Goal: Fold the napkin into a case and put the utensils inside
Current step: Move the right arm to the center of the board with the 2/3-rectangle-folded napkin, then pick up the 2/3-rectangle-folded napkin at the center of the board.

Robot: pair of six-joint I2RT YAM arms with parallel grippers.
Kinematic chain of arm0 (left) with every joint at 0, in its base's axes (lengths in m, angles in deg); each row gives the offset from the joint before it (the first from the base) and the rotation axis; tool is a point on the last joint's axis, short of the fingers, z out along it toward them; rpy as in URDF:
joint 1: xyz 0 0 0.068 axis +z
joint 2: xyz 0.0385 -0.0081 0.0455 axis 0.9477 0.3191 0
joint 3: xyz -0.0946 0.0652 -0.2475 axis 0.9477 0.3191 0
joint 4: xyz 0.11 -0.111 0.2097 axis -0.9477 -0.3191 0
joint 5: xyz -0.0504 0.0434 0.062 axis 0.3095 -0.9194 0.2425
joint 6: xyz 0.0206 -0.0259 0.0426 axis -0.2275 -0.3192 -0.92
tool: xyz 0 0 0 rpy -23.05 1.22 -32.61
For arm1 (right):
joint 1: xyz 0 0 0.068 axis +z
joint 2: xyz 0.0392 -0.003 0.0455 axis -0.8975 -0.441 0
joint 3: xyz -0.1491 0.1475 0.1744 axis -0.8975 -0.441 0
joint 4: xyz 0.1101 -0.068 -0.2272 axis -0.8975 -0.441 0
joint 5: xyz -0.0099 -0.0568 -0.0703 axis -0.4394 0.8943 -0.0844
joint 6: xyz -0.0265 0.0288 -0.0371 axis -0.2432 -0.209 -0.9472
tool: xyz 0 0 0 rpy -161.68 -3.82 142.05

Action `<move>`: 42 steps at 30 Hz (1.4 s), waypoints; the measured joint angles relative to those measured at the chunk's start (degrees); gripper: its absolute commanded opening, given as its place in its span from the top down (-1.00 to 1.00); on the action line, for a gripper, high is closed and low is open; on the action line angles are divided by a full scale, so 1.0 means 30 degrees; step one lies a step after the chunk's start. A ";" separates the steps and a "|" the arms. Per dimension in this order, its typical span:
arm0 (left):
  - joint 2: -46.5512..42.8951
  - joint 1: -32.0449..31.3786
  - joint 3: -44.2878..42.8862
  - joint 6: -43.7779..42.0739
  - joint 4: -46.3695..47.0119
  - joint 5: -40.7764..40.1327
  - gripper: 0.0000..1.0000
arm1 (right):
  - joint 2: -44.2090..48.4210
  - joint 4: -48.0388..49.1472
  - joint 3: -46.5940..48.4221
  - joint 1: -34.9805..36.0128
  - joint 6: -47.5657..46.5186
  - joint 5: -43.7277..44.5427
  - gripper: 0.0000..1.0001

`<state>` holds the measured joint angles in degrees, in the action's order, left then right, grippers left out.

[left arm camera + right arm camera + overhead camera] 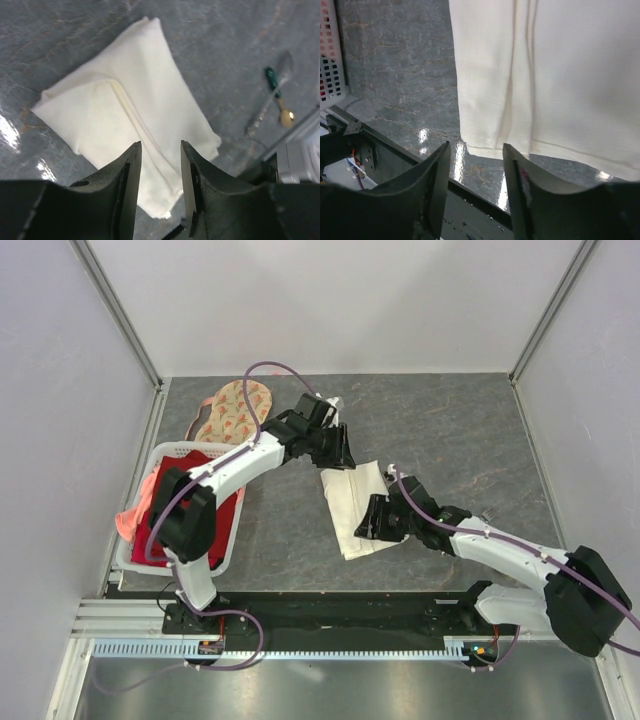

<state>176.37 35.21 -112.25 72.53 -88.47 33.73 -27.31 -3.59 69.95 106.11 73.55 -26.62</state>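
Tabletop (pixel 460 430) is dark grey marbled stuff, glossy up front, boxed in by pale walls (pixel 330 300). Folded cream napkin (pixel 355 505) lies flat mid-frame. Left gripper (pixel 160 150) and right gripper (pixel 476 150) hover over it, jaws parted, gripping nothing. Utensils (pixel 272 100) sit on bare table at the right of the left wrist view.

No writing, label or number can be read anywhere.

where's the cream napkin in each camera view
Top external: napkin lies mid-table, folded into a long shape.
Left wrist: napkin fills the centre of the picture.
Right wrist: napkin fills the upper right.
Shared landmark: the grey marbled table under it.
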 measured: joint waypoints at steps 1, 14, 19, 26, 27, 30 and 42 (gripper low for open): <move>-0.0415 0.0000 0.0189 0.0007 0.0022 0.0248 0.18 | 0.0233 -0.0350 0.0138 -0.0299 -0.0197 0.0044 -0.16; -0.5894 -0.2404 0.6426 0.0277 0.1617 -0.0714 0.05 | 0.0044 -0.3883 0.0663 -0.7351 -0.3781 0.1071 -0.33; -0.6674 -0.6040 0.7883 0.0299 0.3053 -0.2645 0.01 | -0.1552 -0.3723 0.0692 -0.8531 -0.4925 0.0299 -0.21; -0.6113 -0.8765 0.8007 0.0131 0.3847 -0.5544 -0.25 | -0.1770 -0.1494 -0.0743 -0.8400 -0.4714 -0.2127 0.06; -0.5989 -0.8961 0.8007 0.0102 0.3898 -0.5894 -0.25 | -0.1552 -0.0947 -0.1115 -0.8262 -0.4437 -0.2492 0.07; -0.5639 -0.9653 0.8043 -0.0066 0.4036 -0.7475 -0.27 | -0.0801 0.0794 -0.2543 -0.7191 -0.2827 -0.3679 0.09; -0.4481 -1.1489 0.8400 -0.0787 0.4211 -1.1060 -0.40 | 0.4007 -0.1195 -0.2965 -0.6747 -0.0459 -0.2681 -0.50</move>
<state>162.93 0.74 -87.05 70.17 -75.84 0.55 -15.29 -7.17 61.05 85.87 72.18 -34.66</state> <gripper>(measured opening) 0.700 0.721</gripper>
